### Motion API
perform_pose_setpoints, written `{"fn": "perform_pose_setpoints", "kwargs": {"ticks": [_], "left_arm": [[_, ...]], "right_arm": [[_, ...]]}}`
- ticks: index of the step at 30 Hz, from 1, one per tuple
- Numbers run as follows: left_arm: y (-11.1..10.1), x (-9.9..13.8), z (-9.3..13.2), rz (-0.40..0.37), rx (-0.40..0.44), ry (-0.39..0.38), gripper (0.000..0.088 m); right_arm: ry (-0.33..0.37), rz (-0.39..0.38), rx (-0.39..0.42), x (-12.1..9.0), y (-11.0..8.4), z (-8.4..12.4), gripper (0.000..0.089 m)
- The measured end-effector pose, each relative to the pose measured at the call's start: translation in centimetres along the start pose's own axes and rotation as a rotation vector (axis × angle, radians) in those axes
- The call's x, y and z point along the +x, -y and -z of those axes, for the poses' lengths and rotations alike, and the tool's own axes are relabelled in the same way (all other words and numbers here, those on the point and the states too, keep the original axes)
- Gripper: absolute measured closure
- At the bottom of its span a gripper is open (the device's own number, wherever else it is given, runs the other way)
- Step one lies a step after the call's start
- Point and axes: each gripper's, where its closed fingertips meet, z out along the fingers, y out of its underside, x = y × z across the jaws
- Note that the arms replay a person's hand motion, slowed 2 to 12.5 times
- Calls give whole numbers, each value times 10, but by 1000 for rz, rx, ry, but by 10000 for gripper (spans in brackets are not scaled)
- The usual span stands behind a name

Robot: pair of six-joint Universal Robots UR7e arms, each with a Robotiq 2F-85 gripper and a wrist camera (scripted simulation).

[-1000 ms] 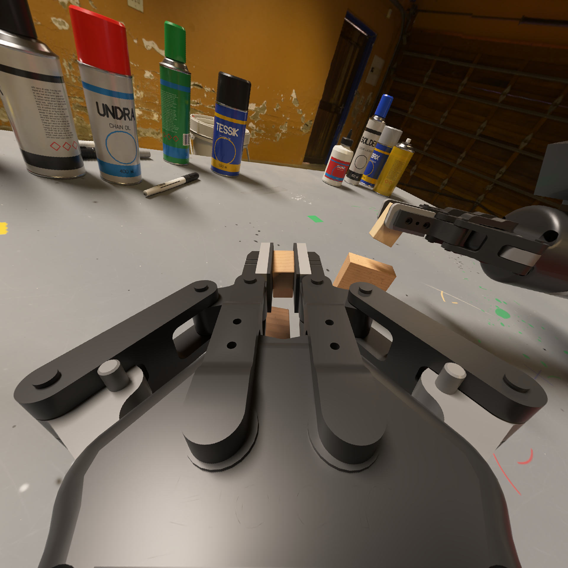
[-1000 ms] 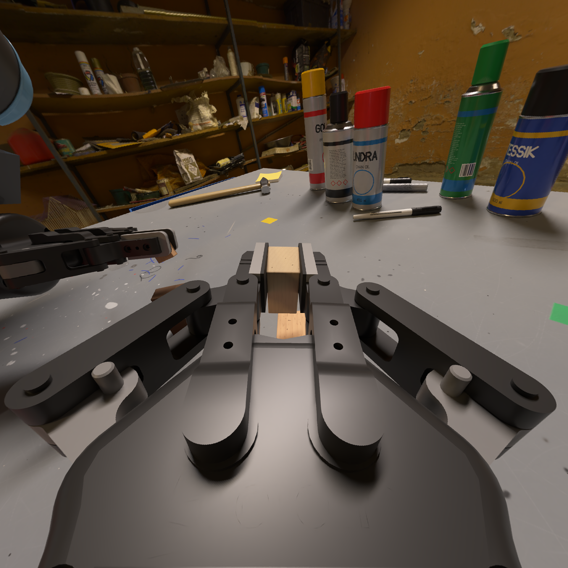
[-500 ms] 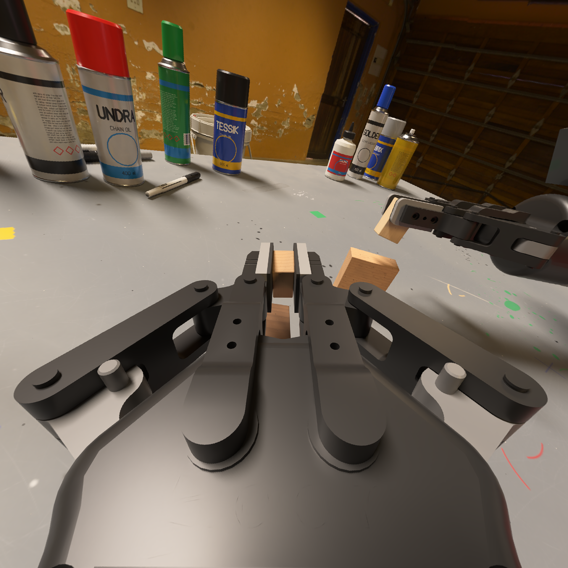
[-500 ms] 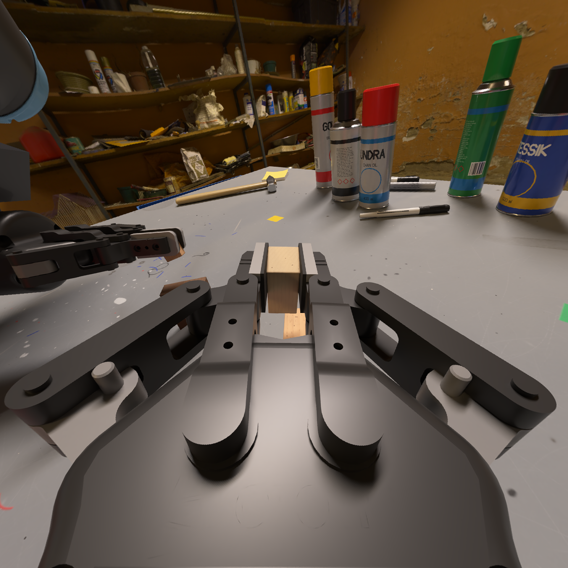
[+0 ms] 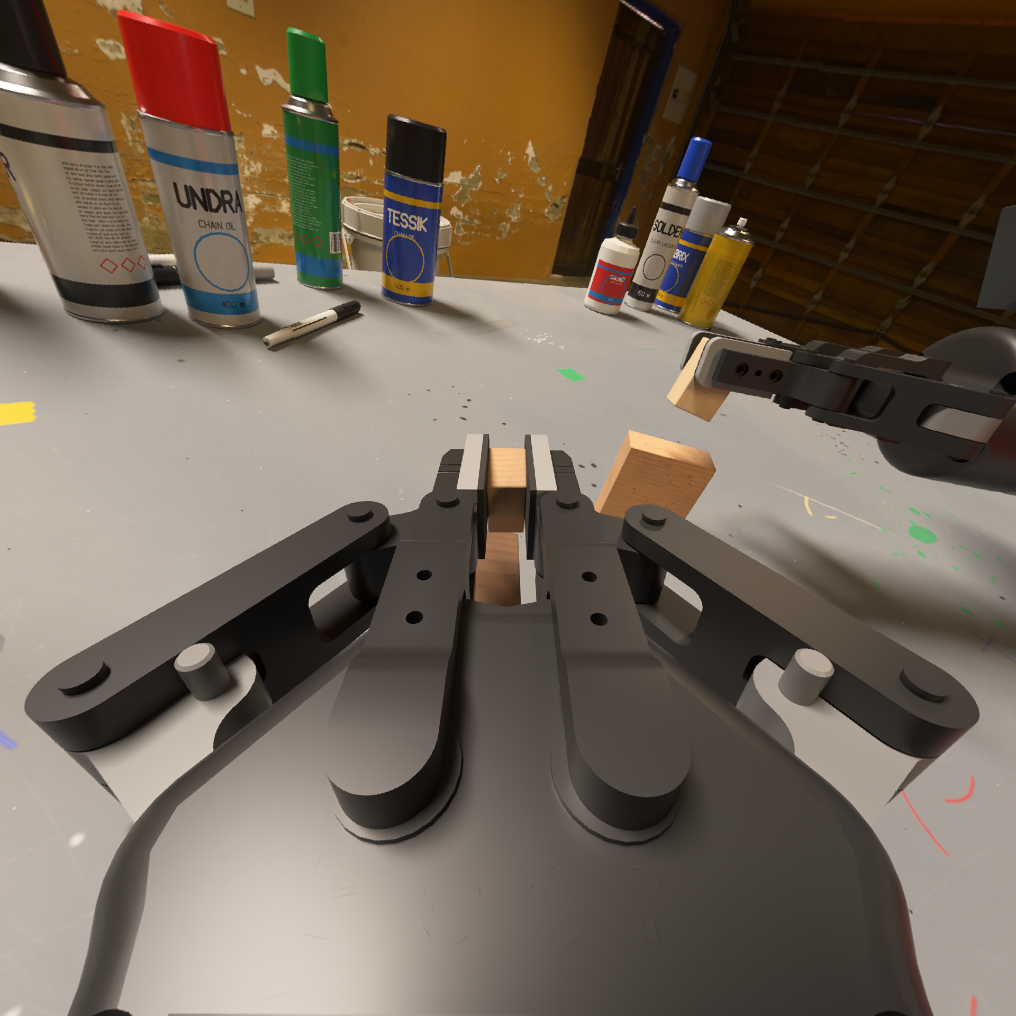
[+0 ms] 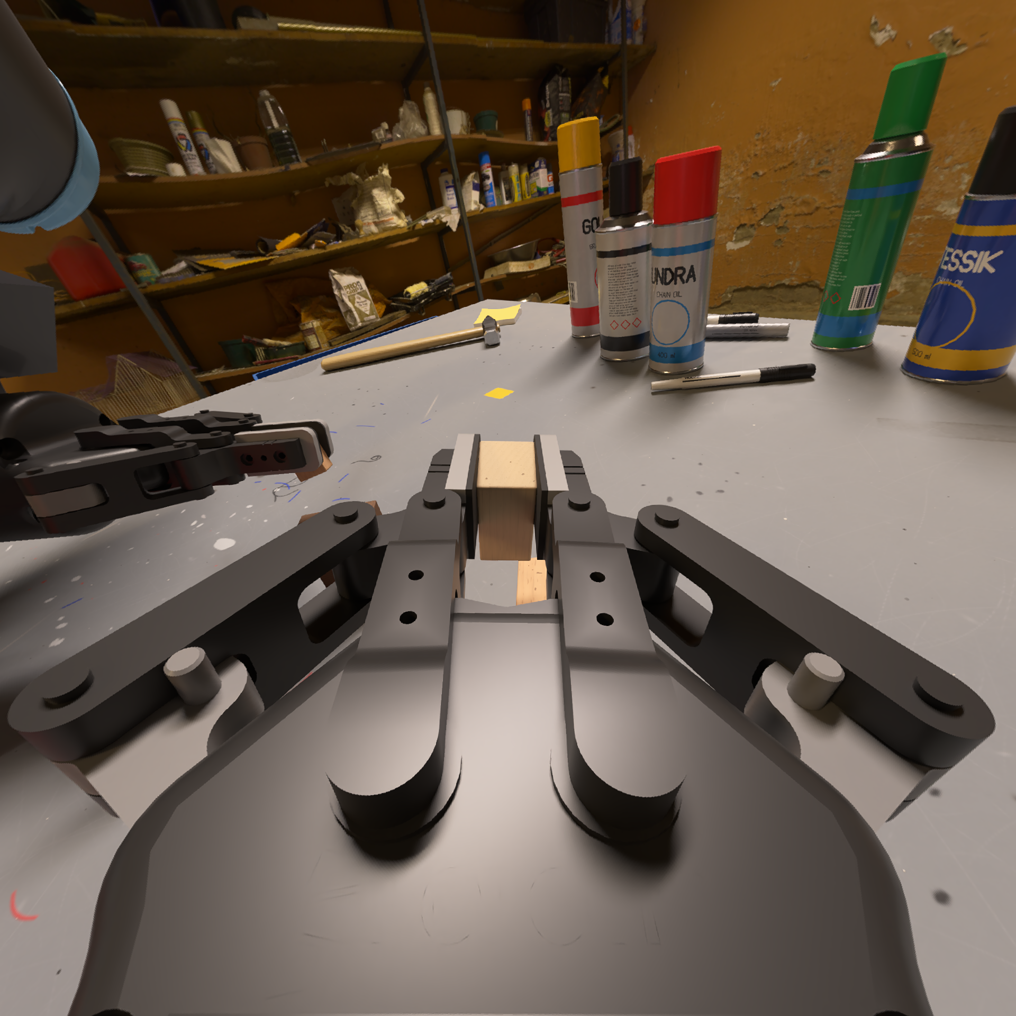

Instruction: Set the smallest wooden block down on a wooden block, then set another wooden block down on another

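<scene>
In the left wrist view, the left gripper (image 5: 507, 462) pinches a small reddish-tan wooden block (image 5: 506, 474) between its pale pads, held above the grey paint-flecked table (image 5: 275, 467). Below it, seen through the gap between the fingers, is a brown wooden block (image 5: 497, 572) lying on the table. A larger pale wooden block (image 5: 654, 475) lies just beside on the right. My judgement: if the held block is let go off-centre or from too high, it could tip off the brown one, since the fingers hide most of the landing face. The right gripper (image 5: 695, 368) hangs close by on the right with its own cargo, so a sideways move risks a knock. Open table lies ahead and to the left; the spray cans (image 5: 209, 220) and the black-capped white marker (image 5: 310, 323) stand well apart.

In the right wrist view, the right gripper is pressed onto a light square-ended wooden block (image 6: 506, 489), clear of the table. Only a sliver of another pale block (image 6: 532, 581) shows below, offset to the right, so a straight drop would probably land on its edge. The left gripper (image 6: 316, 451) sits near on the left. The table's far edge and the wooden-handled hammer (image 6: 412, 346) are close together.
</scene>
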Motion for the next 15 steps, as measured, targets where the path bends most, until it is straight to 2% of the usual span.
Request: {"fn": "perform_pose_setpoints", "kwargs": {"ticks": [15], "left_arm": [[-6, 2, 4, -27, -18, 2, 769]], "right_arm": [[5, 0, -24, -2, -3, 1, 724]]}}
